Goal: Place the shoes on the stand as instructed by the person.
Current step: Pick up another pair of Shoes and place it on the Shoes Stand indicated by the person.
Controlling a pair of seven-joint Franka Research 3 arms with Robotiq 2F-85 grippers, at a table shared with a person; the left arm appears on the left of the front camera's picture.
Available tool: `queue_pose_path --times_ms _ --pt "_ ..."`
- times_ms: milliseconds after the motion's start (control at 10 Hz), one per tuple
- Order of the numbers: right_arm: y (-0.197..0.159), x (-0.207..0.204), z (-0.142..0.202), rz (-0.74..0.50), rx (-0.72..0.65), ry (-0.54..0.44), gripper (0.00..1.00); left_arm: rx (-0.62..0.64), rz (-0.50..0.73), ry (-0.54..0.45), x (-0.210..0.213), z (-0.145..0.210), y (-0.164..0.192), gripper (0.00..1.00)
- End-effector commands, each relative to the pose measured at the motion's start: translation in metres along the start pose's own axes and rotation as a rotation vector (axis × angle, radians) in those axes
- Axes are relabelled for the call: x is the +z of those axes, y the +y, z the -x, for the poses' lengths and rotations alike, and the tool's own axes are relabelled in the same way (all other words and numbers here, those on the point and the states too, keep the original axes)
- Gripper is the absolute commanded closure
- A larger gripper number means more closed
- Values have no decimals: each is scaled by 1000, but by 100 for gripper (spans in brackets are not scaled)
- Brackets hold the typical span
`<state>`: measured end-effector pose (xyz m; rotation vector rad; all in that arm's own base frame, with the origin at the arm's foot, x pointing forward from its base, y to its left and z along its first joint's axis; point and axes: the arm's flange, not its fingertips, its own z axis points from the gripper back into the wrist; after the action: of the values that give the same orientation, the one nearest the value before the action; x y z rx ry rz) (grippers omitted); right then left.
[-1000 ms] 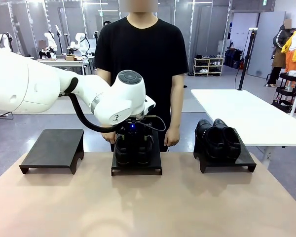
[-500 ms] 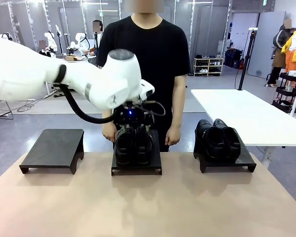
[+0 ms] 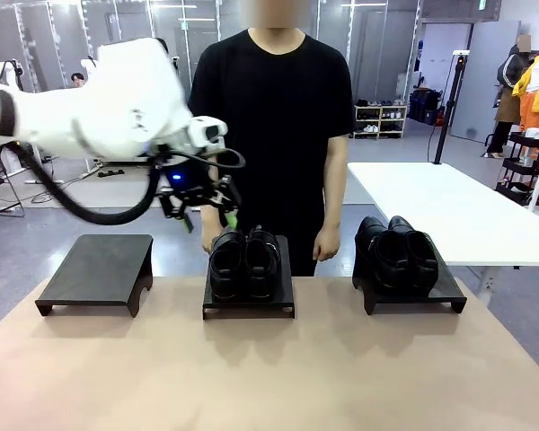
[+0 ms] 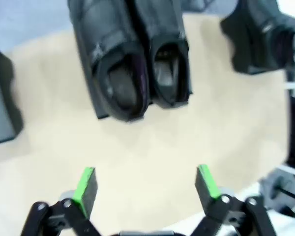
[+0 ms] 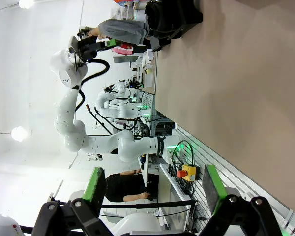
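Note:
One pair of glossy black shoes (image 3: 243,261) rests side by side on the middle black stand (image 3: 249,307), toes toward the person (image 3: 278,117). A second pair (image 3: 397,251) sits on the right stand (image 3: 413,296). My left gripper (image 3: 207,214) hangs open in the air, above and to the left of the middle pair, with nothing between its green pads. The left wrist view looks down on this pair (image 4: 137,73) past the open left gripper (image 4: 146,186). My right gripper (image 5: 153,189) is open and holds nothing, with shoes (image 5: 172,17) far off at the table's edge.
A third black stand (image 3: 99,269) is at the table's left. The person stands just behind the middle stand, arms down, one hand (image 3: 326,244) near its right rear corner. A white table (image 3: 449,206) stands off to the right rear. The tan tabletop (image 3: 269,368) stretches toward me.
My left arm has risen and swung left, away from the middle pair of shoes. The pair stays on the stand. The gripper stayed open.

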<state>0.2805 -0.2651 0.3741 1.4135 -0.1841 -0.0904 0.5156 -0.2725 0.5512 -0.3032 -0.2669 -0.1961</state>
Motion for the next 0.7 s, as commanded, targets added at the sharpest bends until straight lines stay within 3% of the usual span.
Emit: queue_pose_path --times_ms 0,200,600 --pt "1 0 3 14 5 1 0 17 162 18 29 50 70 0" --pt "1 0 3 14 5 1 0 66 346 -28 58 91 140 0" --pt "1 0 3 14 5 1 0 182 681 -57 75 156 261 0"
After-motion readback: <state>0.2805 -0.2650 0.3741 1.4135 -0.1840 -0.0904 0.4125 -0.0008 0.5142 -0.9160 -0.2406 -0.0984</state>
